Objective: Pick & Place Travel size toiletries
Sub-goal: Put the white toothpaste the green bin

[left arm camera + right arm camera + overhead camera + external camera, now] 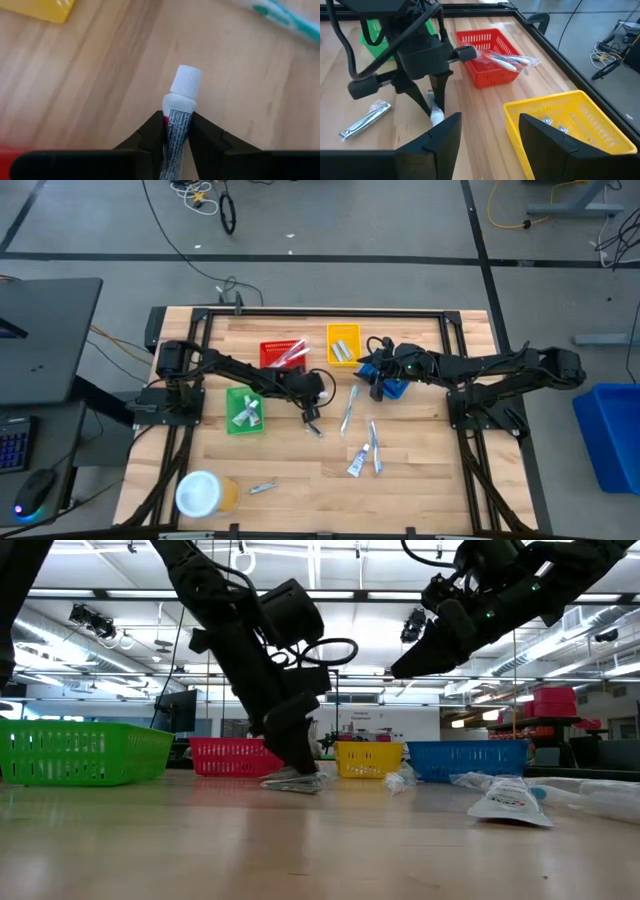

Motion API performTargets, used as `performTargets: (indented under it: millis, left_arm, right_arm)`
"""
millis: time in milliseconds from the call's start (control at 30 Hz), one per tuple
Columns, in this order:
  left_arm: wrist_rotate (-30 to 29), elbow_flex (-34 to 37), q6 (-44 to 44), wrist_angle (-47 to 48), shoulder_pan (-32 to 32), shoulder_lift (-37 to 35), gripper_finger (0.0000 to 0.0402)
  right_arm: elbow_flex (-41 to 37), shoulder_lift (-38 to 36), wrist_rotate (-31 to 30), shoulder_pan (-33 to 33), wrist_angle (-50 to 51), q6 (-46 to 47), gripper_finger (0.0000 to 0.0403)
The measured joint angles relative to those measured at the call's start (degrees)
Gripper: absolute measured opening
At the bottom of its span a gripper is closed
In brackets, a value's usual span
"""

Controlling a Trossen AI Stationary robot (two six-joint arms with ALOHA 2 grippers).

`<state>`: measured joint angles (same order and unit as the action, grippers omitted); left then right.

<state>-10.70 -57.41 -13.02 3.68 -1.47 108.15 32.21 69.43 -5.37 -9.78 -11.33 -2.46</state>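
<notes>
We are at the pick — our left gripper (176,131) pinches a small white-capped tube (180,107) lying mid-table, while our right gripper (487,132) hangs open, empty, near the yellow basket (580,122) — next, a clean lift.

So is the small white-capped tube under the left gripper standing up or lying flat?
Lying flat on the table. The left wrist view shows the tube lengthwise on the wood, the left gripper closed on its body, cap pointing away.
</notes>
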Motion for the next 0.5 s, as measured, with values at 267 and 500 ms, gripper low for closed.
performTargets:
  millis: [267,500]
  left_arm:
    - [0.0,-3.7,-4.8,9.1,1.5,-5.2,0.0073]
    - [-0.8,-6.4,-12.8,22.4,3.9,-13.7,0.0072]
  right_arm:
    - [0.0,0.0,0.0,0.0,0.8,0.0,0.0205]
    - [0.0,0.0,0.0,0.0,1.2,0.7,0.0205]
